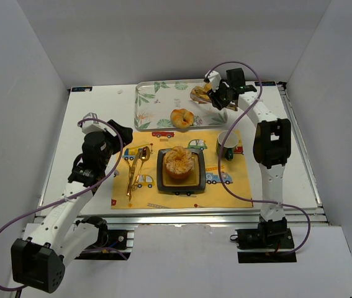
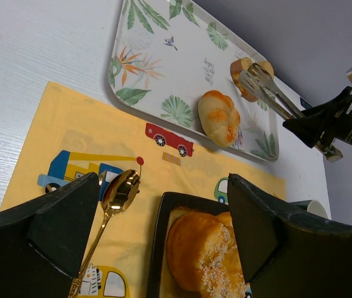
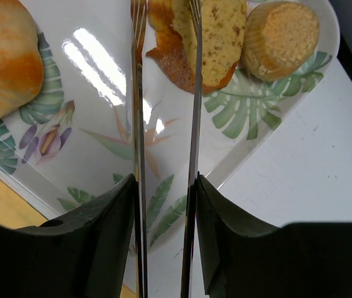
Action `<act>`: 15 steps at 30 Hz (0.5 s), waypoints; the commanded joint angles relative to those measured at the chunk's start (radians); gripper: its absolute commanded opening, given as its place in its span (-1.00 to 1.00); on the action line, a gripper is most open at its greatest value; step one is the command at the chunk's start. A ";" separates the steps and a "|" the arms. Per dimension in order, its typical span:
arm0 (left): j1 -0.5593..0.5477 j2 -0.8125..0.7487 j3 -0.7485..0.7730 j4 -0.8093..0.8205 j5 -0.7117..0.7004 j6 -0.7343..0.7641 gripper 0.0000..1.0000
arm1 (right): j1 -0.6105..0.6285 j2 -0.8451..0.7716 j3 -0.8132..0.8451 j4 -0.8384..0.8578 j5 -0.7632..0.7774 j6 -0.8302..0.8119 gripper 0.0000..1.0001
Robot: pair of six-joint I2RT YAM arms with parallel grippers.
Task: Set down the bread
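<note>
My right gripper (image 1: pixel 222 96) (image 3: pixel 163 186) is shut on a pair of metal tongs (image 1: pixel 203 94) (image 3: pixel 138 124). The tong tips reach over the leaf-print tray (image 1: pixel 157 102) (image 3: pixel 101 112) and straddle part of a bread slice (image 3: pixel 216 43) with a brown crust. A small muffin (image 3: pixel 281 37) lies beside the slice. A round bun (image 1: pixel 182 118) (image 3: pixel 5 59) sits at the tray's near edge. A sugared bread (image 1: pixel 179 162) (image 2: pixel 203 251) rests on the black square plate (image 1: pixel 161 177). My left gripper (image 1: pixel 123 133) (image 2: pixel 162 186) is open and empty above the placemat, left of the plate.
A yellow placemat (image 1: pixel 225 186) with cars holds the plate, gold cutlery (image 1: pixel 137 162) (image 2: pixel 118 191) on the left and a cup (image 1: pixel 227 144) on the right. White walls enclose the table on three sides.
</note>
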 commanded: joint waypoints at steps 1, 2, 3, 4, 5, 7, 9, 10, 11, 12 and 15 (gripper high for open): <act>0.006 -0.014 -0.002 0.000 -0.011 -0.001 0.84 | -0.005 0.000 0.048 -0.006 0.016 -0.022 -0.06; 0.006 -0.012 -0.001 0.000 -0.010 0.001 0.84 | -0.005 0.003 0.048 -0.007 0.020 -0.022 -0.06; 0.006 -0.009 0.001 0.000 -0.008 0.001 0.85 | -0.005 0.006 0.048 -0.013 0.025 -0.022 -0.06; 0.006 -0.006 0.002 0.001 -0.007 0.002 0.84 | -0.005 0.008 0.050 -0.016 0.029 -0.025 -0.06; 0.006 -0.002 0.005 0.001 -0.006 0.004 0.84 | -0.005 0.009 0.052 -0.016 0.039 -0.027 -0.06; 0.006 0.002 0.005 0.004 -0.005 0.004 0.84 | -0.004 0.012 0.056 -0.028 0.048 -0.030 -0.07; 0.006 0.006 0.007 0.009 -0.003 0.004 0.84 | -0.005 0.021 0.073 -0.042 0.062 -0.038 -0.10; 0.006 0.008 0.007 0.011 -0.003 0.004 0.85 | -0.005 0.026 0.081 -0.059 0.066 -0.041 -0.13; 0.006 0.008 0.007 0.012 -0.002 0.004 0.84 | -0.005 0.032 0.087 -0.065 0.079 -0.047 -0.14; 0.006 0.011 0.007 0.014 -0.002 0.004 0.84 | -0.005 0.035 0.097 -0.070 0.085 -0.051 -0.16; 0.008 0.012 0.005 0.018 0.001 0.004 0.84 | -0.004 0.045 0.116 -0.093 0.100 -0.065 -0.28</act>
